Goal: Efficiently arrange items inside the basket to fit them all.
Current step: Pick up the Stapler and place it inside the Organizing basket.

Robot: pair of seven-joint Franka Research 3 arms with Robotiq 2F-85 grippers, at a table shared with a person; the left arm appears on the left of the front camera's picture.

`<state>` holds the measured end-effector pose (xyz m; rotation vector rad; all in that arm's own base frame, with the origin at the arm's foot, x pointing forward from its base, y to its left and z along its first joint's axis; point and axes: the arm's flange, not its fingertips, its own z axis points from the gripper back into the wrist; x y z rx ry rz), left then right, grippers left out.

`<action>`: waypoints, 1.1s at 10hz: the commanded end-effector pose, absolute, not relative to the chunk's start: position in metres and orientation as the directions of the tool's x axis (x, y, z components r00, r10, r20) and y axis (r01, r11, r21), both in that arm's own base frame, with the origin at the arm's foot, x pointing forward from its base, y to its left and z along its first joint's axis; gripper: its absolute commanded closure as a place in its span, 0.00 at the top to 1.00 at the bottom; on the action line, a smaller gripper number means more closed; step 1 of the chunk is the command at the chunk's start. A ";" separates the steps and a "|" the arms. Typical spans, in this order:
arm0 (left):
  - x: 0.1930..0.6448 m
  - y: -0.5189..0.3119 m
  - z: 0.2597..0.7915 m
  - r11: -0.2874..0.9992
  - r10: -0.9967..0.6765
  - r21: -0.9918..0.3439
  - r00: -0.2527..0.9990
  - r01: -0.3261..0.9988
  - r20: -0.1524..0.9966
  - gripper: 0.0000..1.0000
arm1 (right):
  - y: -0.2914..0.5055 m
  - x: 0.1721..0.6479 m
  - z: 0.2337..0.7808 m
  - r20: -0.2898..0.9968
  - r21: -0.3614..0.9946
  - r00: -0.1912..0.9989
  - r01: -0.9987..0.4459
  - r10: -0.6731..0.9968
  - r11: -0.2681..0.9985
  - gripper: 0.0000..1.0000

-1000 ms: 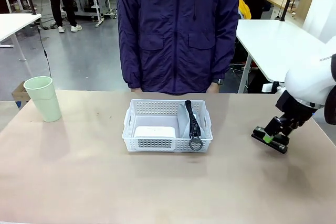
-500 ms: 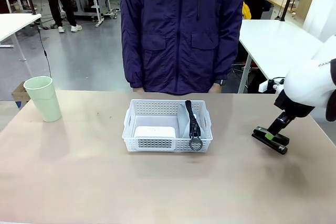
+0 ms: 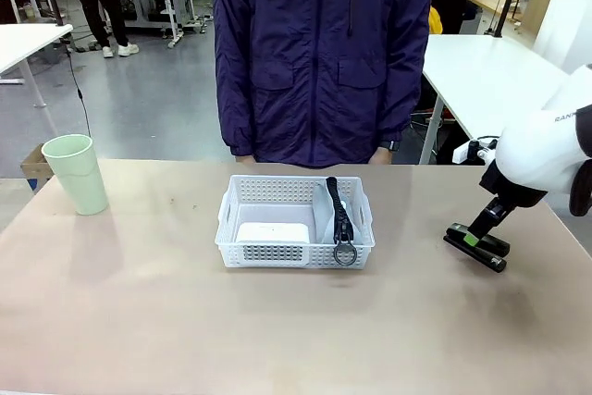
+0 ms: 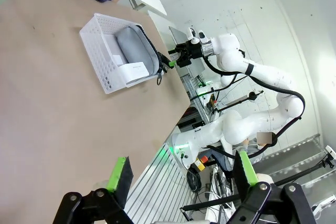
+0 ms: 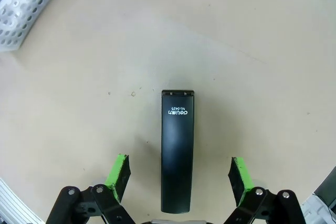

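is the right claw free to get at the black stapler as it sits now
Probably yes. The right claw hangs open just above the black stapler, which lies flat on bare table, lined up between the green pads; nothing crowds it, and the basket sits off to one side.

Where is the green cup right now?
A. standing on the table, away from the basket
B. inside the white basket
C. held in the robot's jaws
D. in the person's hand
A: the pale green cup stands upright on the table, well off to the left of the basket, with nothing touching it.
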<state>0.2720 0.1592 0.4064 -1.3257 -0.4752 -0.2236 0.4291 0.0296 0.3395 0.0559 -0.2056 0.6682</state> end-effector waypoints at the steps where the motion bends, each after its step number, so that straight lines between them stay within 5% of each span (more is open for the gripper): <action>1: 0.269 0.156 0.408 0.223 0.124 -0.877 0.880 0.425 0.458 1.00 | 0.029 0.433 0.335 0.179 -0.010 0.773 -0.618 0.609 0.786 1.00; 9: 0.269 0.156 0.408 0.223 0.124 -0.877 0.880 0.425 0.458 1.00 | 0.022 0.451 0.297 0.139 0.016 0.745 -0.660 0.652 0.751 1.00; 10: 0.269 0.156 0.408 0.223 0.124 -0.877 0.880 0.425 0.458 1.00 | 0.023 0.451 0.296 0.133 -0.001 0.744 -0.661 0.655 0.750 0.55; 11: 0.269 0.156 0.408 0.223 0.124 -0.877 0.880 0.425 0.458 1.00 | 0.024 0.451 0.295 0.128 0.002 0.745 -0.660 0.654 0.751 0.41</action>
